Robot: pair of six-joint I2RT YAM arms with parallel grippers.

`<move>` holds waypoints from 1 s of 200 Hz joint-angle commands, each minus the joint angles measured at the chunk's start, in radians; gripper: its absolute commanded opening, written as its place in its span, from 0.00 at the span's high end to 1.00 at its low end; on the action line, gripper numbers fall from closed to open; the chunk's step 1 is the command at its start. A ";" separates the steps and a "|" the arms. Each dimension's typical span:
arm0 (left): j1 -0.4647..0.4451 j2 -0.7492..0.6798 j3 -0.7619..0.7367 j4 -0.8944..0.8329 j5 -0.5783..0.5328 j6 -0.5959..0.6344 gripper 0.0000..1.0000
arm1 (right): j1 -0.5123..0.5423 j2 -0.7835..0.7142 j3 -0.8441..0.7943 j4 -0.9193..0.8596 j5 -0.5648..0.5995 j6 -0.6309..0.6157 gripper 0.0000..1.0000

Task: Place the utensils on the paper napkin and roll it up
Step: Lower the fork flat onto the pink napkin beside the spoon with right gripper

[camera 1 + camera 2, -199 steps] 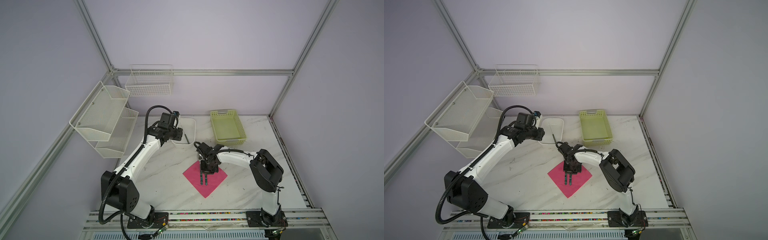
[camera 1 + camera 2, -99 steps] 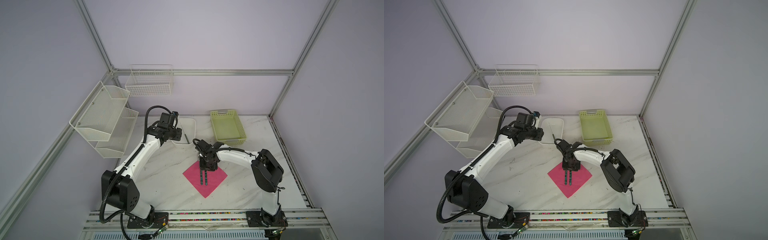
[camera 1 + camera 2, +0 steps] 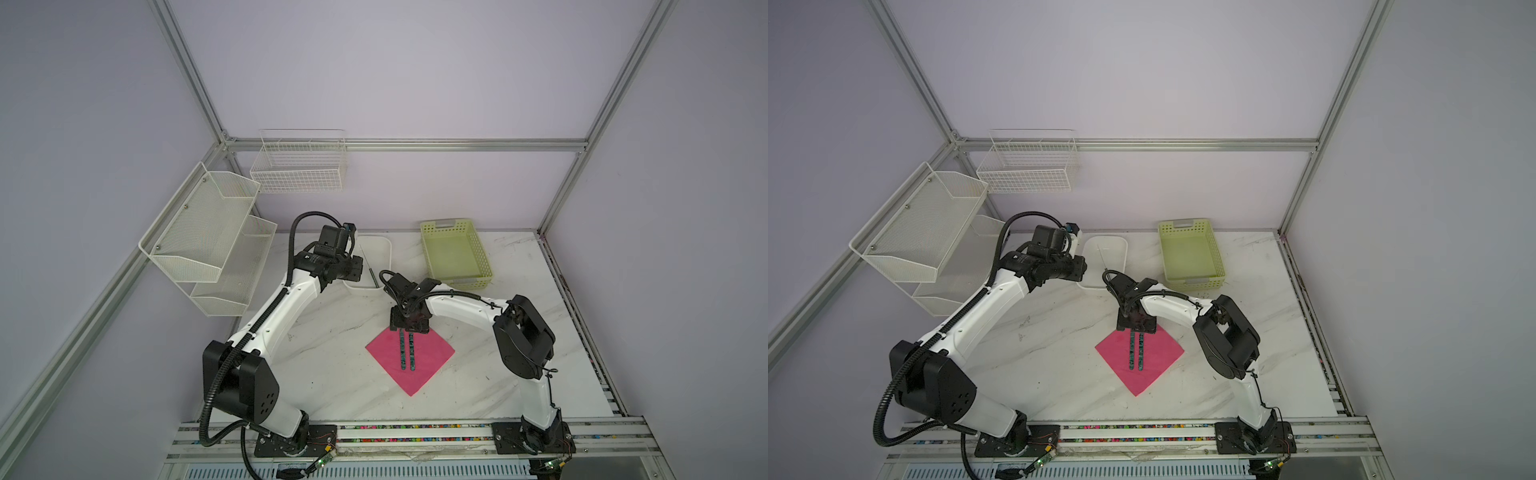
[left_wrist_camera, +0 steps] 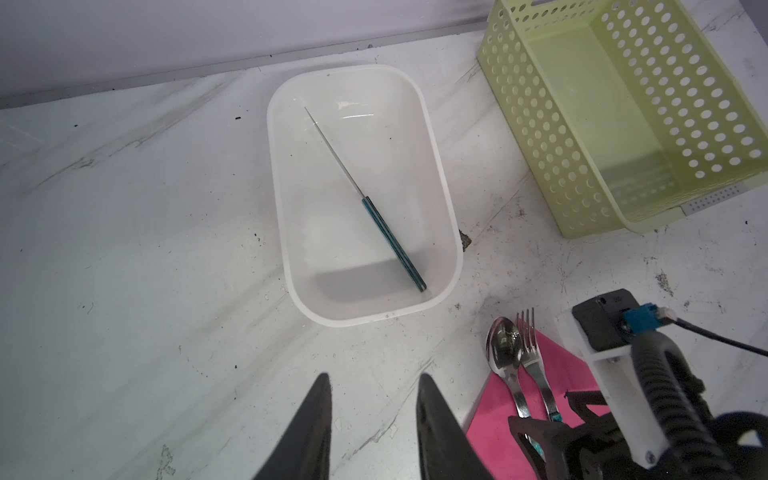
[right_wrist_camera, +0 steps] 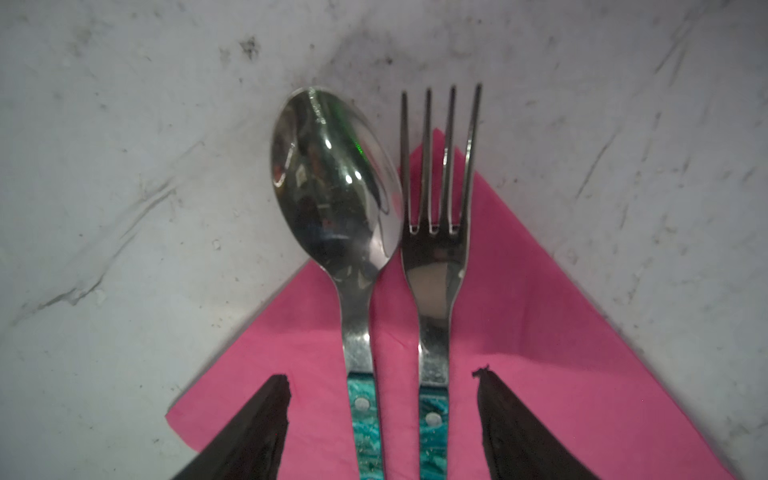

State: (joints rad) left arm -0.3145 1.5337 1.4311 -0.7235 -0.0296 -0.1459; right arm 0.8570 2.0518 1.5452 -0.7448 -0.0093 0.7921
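The pink paper napkin (image 3: 428, 359) (image 3: 1156, 357) (image 5: 540, 332) lies flat like a diamond on the marble table. On it lie a spoon (image 5: 336, 187) (image 4: 505, 353) and a fork (image 5: 436, 249) (image 4: 536, 361) side by side. Their teal handles (image 3: 402, 351) run toward the front. Both silver heads stick out past the napkin's far corner. My right gripper (image 3: 409, 326) (image 5: 382, 376) hangs open just above the handles' upper ends, a finger on either side, touching neither. My left gripper (image 4: 374, 376) (image 3: 359, 268) is open and empty over bare table near the white tub.
A white tub (image 4: 274, 166) (image 3: 388, 249) at the back holds a teal-handled knife (image 4: 374, 208). A green perforated basket (image 4: 540, 124) (image 3: 478, 257) stands to its right. Wire shelves (image 3: 208, 232) hang on the left wall and a wire basket (image 3: 297, 166) hangs on the back wall.
My right gripper's jaws have spread wide apart over the utensil handles, and it has drawn slightly back toward the far side. The left arm has stayed still.
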 commanded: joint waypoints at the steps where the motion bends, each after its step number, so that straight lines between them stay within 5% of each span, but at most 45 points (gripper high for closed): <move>1: 0.006 0.005 0.003 0.010 0.000 -0.007 0.66 | -0.008 0.019 0.021 -0.016 0.049 0.012 0.26; 200: 0.009 0.020 0.004 0.009 0.003 -0.007 0.66 | -0.040 0.013 -0.042 0.034 0.038 0.012 0.46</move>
State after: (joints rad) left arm -0.3141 1.5475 1.4311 -0.7238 -0.0299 -0.1459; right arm 0.8246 2.0789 1.5303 -0.7113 0.0116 0.7853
